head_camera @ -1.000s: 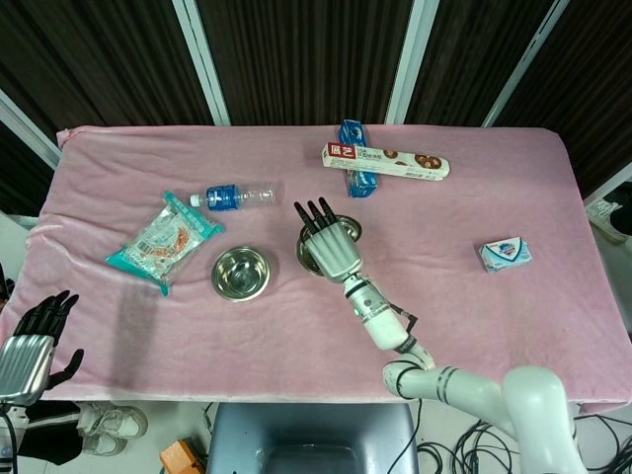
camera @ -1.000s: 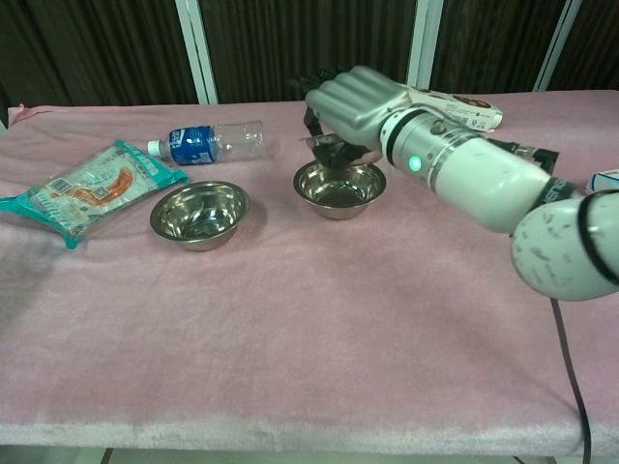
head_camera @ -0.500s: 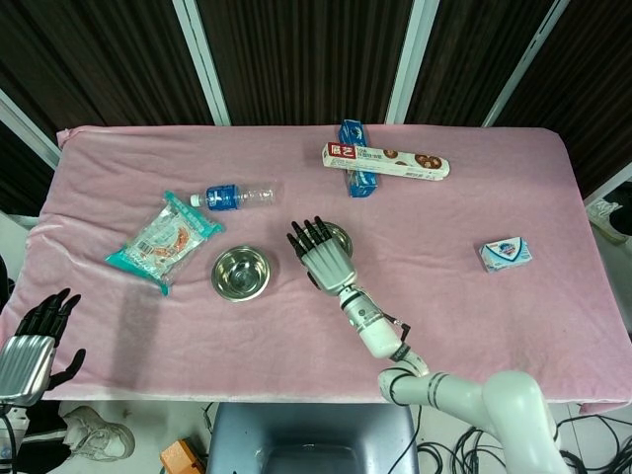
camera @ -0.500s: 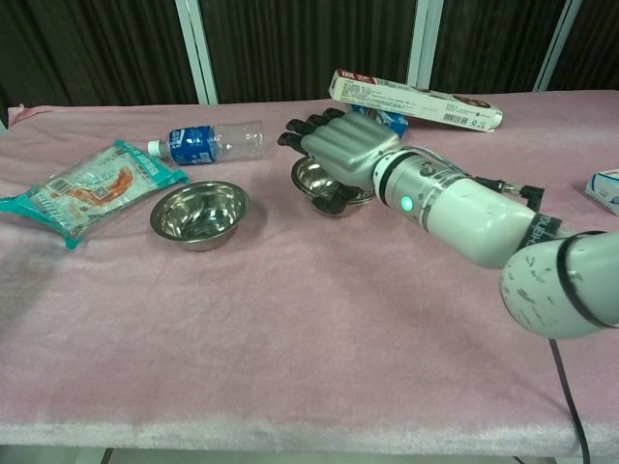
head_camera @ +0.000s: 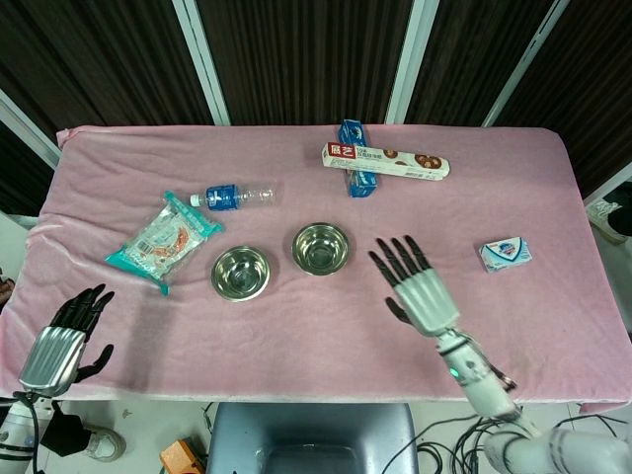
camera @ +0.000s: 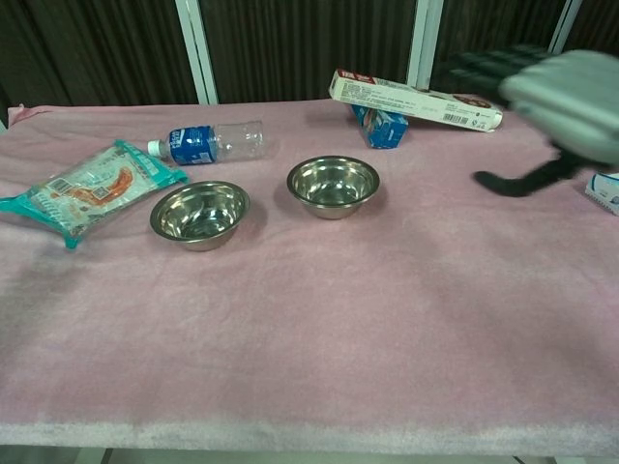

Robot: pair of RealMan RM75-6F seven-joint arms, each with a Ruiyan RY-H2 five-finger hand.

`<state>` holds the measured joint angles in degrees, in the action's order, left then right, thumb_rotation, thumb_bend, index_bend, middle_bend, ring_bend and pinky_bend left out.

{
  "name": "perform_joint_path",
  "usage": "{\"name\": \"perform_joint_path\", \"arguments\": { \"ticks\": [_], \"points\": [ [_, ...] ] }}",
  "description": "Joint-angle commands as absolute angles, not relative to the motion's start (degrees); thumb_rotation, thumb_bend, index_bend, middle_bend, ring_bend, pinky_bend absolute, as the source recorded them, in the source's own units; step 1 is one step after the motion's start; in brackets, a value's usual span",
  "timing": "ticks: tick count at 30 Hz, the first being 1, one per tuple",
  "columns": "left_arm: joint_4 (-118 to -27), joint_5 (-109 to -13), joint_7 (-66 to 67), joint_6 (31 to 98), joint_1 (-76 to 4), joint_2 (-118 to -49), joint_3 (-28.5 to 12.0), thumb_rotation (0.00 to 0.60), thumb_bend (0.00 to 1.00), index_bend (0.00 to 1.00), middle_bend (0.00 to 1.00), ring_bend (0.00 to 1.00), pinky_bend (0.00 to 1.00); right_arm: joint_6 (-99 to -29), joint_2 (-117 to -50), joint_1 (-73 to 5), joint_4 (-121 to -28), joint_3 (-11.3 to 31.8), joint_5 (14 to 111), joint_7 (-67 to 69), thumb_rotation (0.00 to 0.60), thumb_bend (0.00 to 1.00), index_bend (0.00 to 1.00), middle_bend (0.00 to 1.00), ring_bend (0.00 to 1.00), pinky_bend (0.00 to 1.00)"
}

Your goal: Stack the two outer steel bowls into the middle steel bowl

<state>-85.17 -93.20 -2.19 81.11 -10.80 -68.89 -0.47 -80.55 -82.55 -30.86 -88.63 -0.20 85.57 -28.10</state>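
Note:
Two steel bowls show on the pink cloth. One bowl (head_camera: 321, 248) (camera: 333, 186) stands near the middle, and the other bowl (head_camera: 240, 274) (camera: 200, 214) sits to its left, a short gap apart. My right hand (head_camera: 420, 289) hovers to the right of the middle bowl, fingers spread, holding nothing; in the chest view the right hand (camera: 566, 92) is a blur at the top right. My left hand (head_camera: 64, 341) hangs open over the table's front left corner, far from both bowls. I cannot tell whether a bowl is nested inside the middle one.
A water bottle (head_camera: 235, 196) and a snack packet (head_camera: 163, 240) lie behind and left of the bowls. At the back, a long biscuit box (head_camera: 387, 161) rests across a blue packet (head_camera: 357, 183). A small white-and-blue pack (head_camera: 506, 254) lies at the right.
My right hand lowered a bowl it held onto the middle bowl, let go and pulled back to the right. The left hand moved slightly to the right.

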Motion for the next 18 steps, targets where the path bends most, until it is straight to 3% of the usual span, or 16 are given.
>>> {"name": "perform_joint_path", "arguments": {
  "ticks": [1,9,18],
  "points": [
    [-81.1,-94.7,-2.8,77.1,-15.2,-74.7,-1.6,0.600,0.38,0.00,0.00,0.00,0.12,-94.6,-72.6,-16.7,-87.6,-9.2,91.4,-16.4,0.600,0.44,0.07,0.00,0.00,0.00],
    [-75.3,-89.6,6.4,67.6,-24.8,-87.0,-8.0,0.600,0.38,0.05,0.00,0.00,0.08,-96.7,-70.3,-11.3,-81.1,-8.5,90.4,-3.6,0.600,0.44,0.08,0.00,0.00,0.00],
    [-70.6,-82.7,10.4,59.2,-30.7,-94.0,-10.1,0.600,0.38,0.15,0.00,0.00,0.07,-97.2,-67.8,-9.0,-81.6,-5.3,89.3,-1.1,0.600,0.38,0.08,0.00,0.00,0.00]
  ]
}}
